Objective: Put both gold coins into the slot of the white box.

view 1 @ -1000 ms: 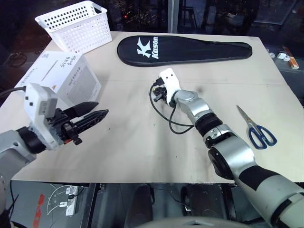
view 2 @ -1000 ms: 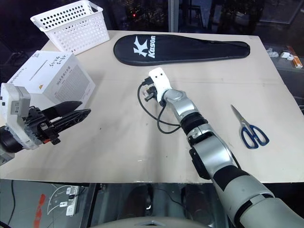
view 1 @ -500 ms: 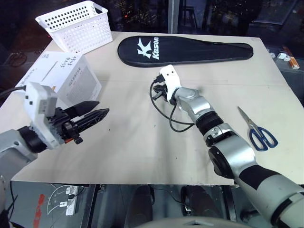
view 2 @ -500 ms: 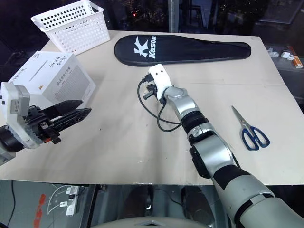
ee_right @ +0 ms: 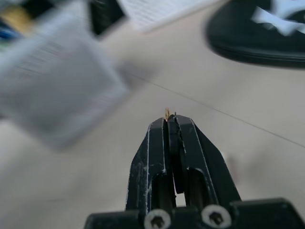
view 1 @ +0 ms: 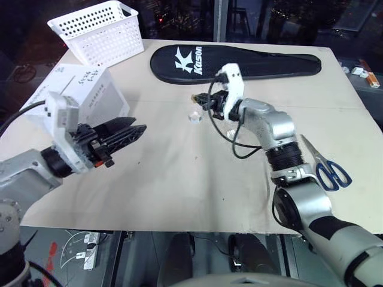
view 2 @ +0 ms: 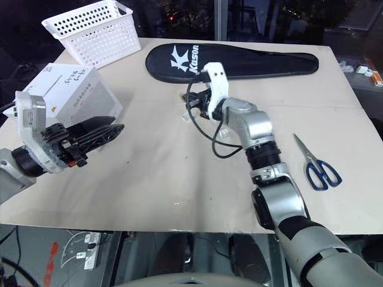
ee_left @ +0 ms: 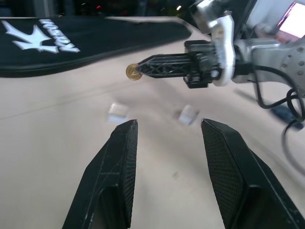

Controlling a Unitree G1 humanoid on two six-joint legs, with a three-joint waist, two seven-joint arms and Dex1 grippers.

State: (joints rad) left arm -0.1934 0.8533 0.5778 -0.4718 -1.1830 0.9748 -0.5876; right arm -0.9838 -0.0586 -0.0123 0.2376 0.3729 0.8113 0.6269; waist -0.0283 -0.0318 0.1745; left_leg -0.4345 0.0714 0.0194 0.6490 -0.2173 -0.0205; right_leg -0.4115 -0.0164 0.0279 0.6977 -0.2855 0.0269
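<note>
With a gold coin (ee_left: 134, 72) pinched at the tips of the clenched right gripper (view 1: 200, 98) above mid-tabletop (view 1: 179, 179), it should bring the coin to meet the left gripper (view 1: 134, 130), which comes over parted and empty to take it there.

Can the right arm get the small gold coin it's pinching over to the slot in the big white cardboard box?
Probably not by itself. The right gripper is shut on the gold coin, raised above the table. The left gripper, open, hovers beside the white box, and should come over to take the coin.
</note>
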